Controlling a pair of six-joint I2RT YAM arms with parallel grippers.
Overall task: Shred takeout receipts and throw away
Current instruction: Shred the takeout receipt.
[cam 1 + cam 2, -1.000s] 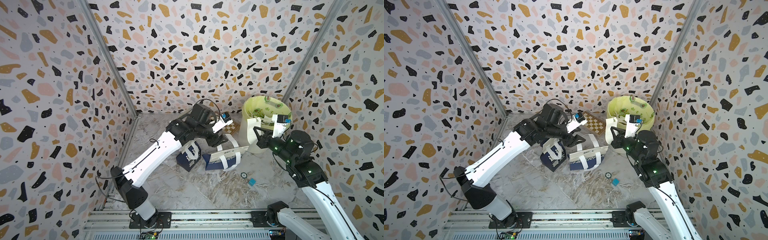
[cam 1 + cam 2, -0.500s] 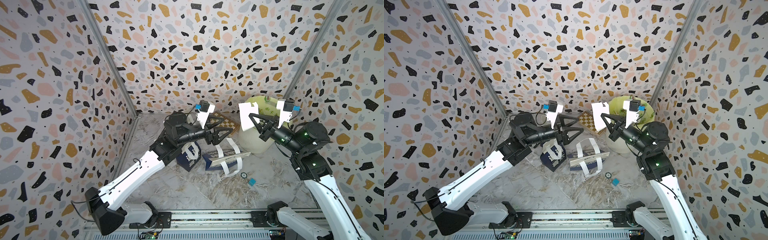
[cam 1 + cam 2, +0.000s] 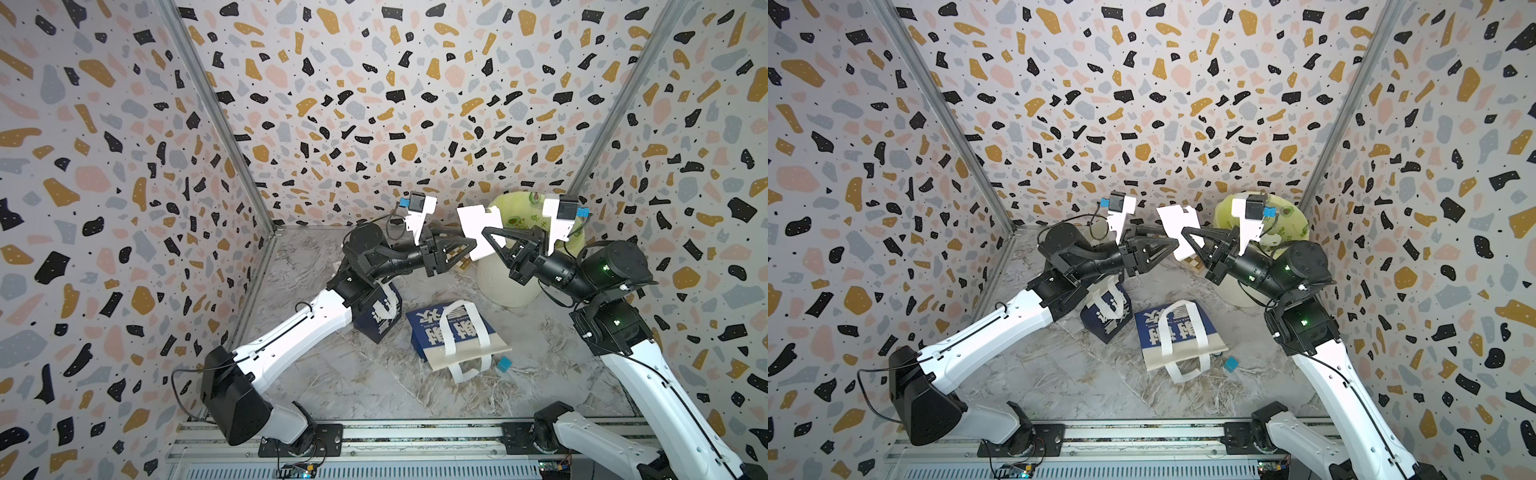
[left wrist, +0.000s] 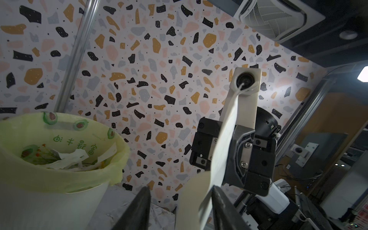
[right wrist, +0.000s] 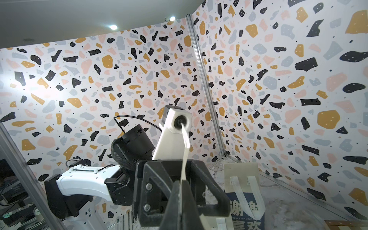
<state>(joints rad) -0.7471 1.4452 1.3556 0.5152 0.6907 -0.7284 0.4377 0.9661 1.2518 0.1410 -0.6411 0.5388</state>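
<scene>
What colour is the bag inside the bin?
The bin bag is pale green with avocados, clearest in the left wrist view.

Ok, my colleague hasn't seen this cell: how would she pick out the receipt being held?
Find the lined bin in the back right corner. Just beside its rim, held up off the floor, the right gripper pinches the receipt. It is the one plain white sheet in the air; the bags below are navy with handles.

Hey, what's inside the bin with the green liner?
Crumpled white paper scraps and a sprig with orange bits lie in the bin. Whatever is beneath them is covered, so the bottom can't be seen.
</scene>
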